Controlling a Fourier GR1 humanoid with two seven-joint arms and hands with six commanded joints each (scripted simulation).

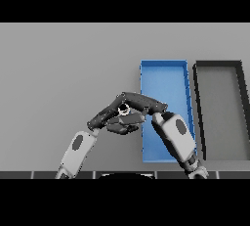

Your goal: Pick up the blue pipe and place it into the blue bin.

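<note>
My two hands meet just left of the blue bin [166, 76], a long open tray lying front to back. The right hand [142, 102] reaches leftward from over the bin's left wall, its fingers curled under at the front. A small pale round end [124, 108] shows in its grip; I take it for the pipe, whose body is hidden by the hands. My left hand [105, 115] comes up from the lower left with fairly straight fingers, its tips touching or overlapping the right hand at that spot. Which fingers belong to which hand is hard to tell.
A black bin [222, 68] of like shape stands right beside the blue bin. My right forearm [176, 134] lies over the blue bin's near half. Grey tabletop [58, 73] stretches to the left and back.
</note>
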